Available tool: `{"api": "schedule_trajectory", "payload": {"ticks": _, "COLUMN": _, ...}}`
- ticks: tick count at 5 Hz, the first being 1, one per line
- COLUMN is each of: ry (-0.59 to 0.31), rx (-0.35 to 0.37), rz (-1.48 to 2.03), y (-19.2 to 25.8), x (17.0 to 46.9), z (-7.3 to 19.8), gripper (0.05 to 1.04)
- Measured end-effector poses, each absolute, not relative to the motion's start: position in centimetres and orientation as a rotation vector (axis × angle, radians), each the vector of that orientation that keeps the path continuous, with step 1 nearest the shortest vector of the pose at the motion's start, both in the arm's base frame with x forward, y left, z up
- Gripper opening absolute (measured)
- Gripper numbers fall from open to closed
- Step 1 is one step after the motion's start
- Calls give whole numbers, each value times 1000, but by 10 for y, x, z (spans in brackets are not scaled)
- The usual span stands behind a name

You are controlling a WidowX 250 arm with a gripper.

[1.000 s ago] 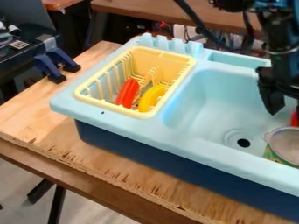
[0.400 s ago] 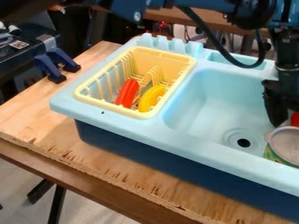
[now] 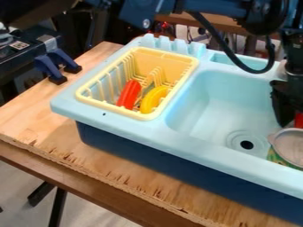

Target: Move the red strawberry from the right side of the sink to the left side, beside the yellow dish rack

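And there sat the grey-topped pot (image 3: 290, 147), in the sink (image 3: 204, 95) toward four o'clock! The black gripper (image 3: 285, 116) hung right beside a red object (image 3: 299, 120) at three; its jaws' state couldn't be told. Near eleven, the yellow rack (image 3: 167, 56) held red and yellow pieces.

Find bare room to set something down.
Free: pale-blue plastic sink between yellow slotted rack and round drain; wooden tabletop left of the sink. Crowded: the sink's right end, with black gripper and round green container; the rack, holding long red piece and curved yellow piece.
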State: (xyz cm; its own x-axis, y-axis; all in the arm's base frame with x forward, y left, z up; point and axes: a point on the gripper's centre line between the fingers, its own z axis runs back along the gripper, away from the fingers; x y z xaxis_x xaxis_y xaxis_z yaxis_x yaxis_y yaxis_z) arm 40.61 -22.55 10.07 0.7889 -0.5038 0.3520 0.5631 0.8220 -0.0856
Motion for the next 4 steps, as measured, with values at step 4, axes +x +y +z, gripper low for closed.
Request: {"api": "schedule_trajectory", "payload": {"ticks": 4, "ry": -442, "rx": -249, "rz": -559, "y": -231, "x": 399, "z": 97, "gripper": 820}}
